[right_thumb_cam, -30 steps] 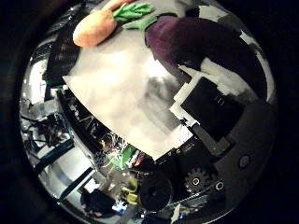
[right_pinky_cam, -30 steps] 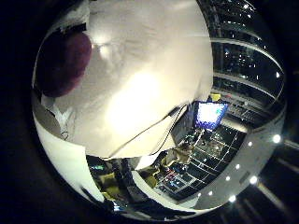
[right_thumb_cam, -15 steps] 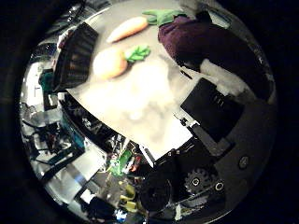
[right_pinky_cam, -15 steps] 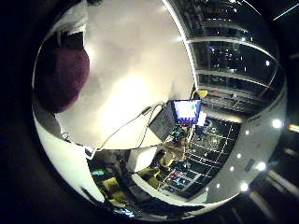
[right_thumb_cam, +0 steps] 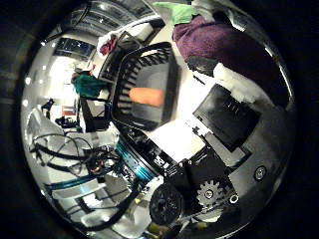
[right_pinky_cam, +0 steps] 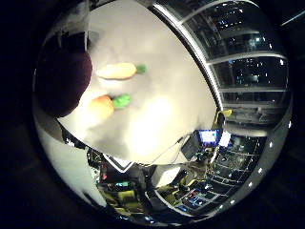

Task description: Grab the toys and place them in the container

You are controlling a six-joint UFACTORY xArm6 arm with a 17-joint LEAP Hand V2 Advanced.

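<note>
While our hand (right_thumb_cam: 234, 124) fills one side of the thumb-side view with its black and white parts, we see a dark purple plush toy (right_thumb_cam: 224, 47) pressed close against the palm, with a green leafy tuft at its far end. It appears to be held against the palm, but we cannot tell how far our fingers curl round it, since their tips do not show clearly.

Beyond the purple toy, in the thumb-side view, a black slatted container (right_thumb_cam: 147, 87) sits on the pale counter (right_pinky_cam: 157, 114). One orange carrot toy (right_thumb_cam: 146, 96) already lies inside it, on its floor, lengthwise across the basket. The container lies out in front of the palm, apart from the hand, so we judge the coming move is to carry the held toy over its open top.

On the little-finger side, two more carrot toys remain on the counter: a paler one (right_pinky_cam: 116, 71) and a rounder orange one (right_pinky_cam: 101, 106), lying roughly parallel, green tops pointing the same way, just beside the purple toy's bulk.
</note>
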